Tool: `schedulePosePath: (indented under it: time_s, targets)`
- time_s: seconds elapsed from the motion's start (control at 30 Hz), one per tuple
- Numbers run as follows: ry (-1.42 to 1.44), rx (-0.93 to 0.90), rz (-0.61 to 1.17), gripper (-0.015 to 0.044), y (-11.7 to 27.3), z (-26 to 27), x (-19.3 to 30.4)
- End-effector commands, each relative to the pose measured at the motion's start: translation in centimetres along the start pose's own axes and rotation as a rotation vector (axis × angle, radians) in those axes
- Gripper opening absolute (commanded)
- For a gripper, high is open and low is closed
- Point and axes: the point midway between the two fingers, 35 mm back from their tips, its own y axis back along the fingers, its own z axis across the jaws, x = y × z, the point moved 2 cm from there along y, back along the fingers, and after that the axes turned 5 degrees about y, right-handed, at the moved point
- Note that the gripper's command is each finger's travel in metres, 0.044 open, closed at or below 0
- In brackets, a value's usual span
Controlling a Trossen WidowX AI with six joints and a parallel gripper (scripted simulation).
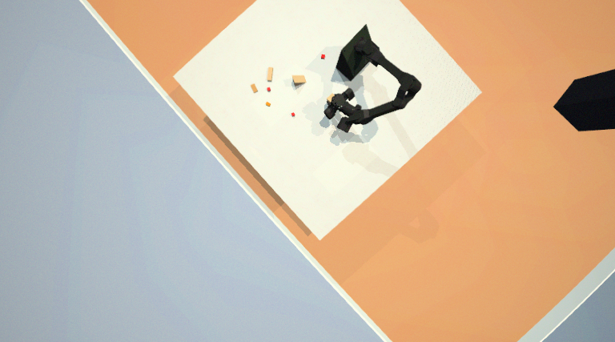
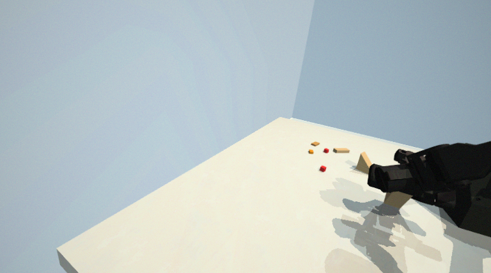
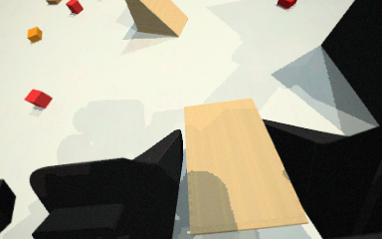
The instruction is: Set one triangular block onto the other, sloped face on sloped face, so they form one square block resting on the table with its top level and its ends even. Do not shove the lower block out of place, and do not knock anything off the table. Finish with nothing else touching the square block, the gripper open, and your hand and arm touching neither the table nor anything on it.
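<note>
One triangular block [image 3: 234, 164] [image 1: 330, 98] [image 2: 397, 199] is between my fingers, its broad tan face toward the wrist camera. It looks tilted in the exterior view; whether it touches the table is hidden. My gripper [image 3: 218, 129] [image 1: 335, 102] is open around it: a narrow gap shows beside the left finger, while the right finger lies close against or behind the block's edge. The other triangular block [image 1: 299, 79] [image 2: 363, 163] [image 3: 158, 17] stands on the white table [image 1: 254, 138] [image 2: 217, 219], apart from the gripper, at the top of the wrist view.
A red cube [image 1: 292, 114] [image 2: 323, 168] [image 3: 39, 99] lies left of the gripper. Beyond are another red cube [image 1: 268, 89], an orange cube [image 1: 267, 103] and two flat tan pieces [image 1: 269, 74] [image 1: 254, 88]. A third red cube [image 1: 323, 56] lies near the dark arm base [image 1: 351, 59].
</note>
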Motion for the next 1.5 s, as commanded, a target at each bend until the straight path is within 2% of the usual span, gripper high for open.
schedulePosePath:
  time_s: [0.0,0.1,0.33,0.57,0.8,0.97,1.1,1.2,1.3,1.4,1.47]
  targets:
    - [0.005,0.001,0.003,0.0367,0.0,-0.1,0.0]
    - [0.005,0.001,0.003,0.044,0.0,-0.1,0.0]
    - [0.005,0.001,0.003,0.044,0.2,0.0,-0.2]
    - [0.0,0.0,-0.004,0.044,6.7,-0.7,-7.0]
    - [0.015,0.043,0.035,0.044,5.7,-0.8,-6.9]
    - [0.173,0.318,0.394,0.044,1.8,-3.0,-6.7]
    - [0.209,0.392,0.766,0.044,0.1,-4.0,-6.4]
    - [0.175,0.345,1.043,0.044,-0.7,-3.9,-6.4]
    - [0.087,0.215,1.283,0.044,-1.5,-3.1,-7.0]
    - [-0.048,0.022,1.454,0.044,-2.7,-1.8,-8.2]
    - [-0.118,-0.073,1.5,0.044,-3.4,-1.3,-9.0]
